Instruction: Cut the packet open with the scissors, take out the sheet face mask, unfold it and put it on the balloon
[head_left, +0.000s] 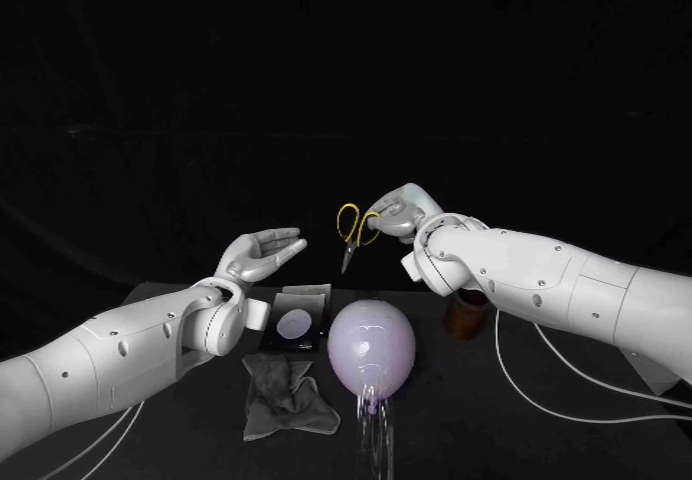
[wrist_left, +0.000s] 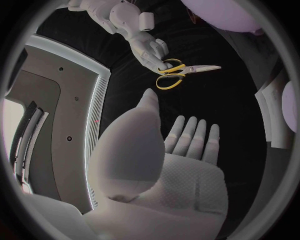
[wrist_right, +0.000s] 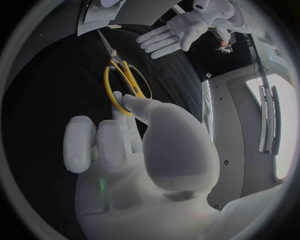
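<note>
Above the table (head_left: 490, 425), mid-air: one pair of scissors (head_left: 353, 228), yellow handles, blades together and pointing down. Right hand (head_left: 404, 210) grips them at the handle loops; the right wrist view has a finger lying against one yellow loop (wrist_right: 122, 82).

Count: scissors 1, balloon 1, packet 1, cloth 1, brown object 1, hands 2.

Left hand (head_left: 260, 255) is raised palm up, fingers straight and apart, holding nothing. It is level with the scissors but well apart from them; the left wrist view shows the gap between its fingertips (wrist_left: 190, 127) and the scissors (wrist_left: 175, 75).

Balloon (head_left: 372, 345), lilac, lies on the table between the two arms, below the scissors, neck end toward the robot. Neither hand touches it.

Packet (head_left: 299, 320) lies flat just beside the balloon on the left-arm side, under the left hand and apart from it. It has a pale oval on its face; any print is too small to read.

Cloth (head_left: 289, 395), grey and crumpled, lies nearer the robot than the packet, beside the balloon's neck end.

Brown object (head_left: 464, 315) stands behind the right forearm, partly hidden; cannot tell what it is.
</note>
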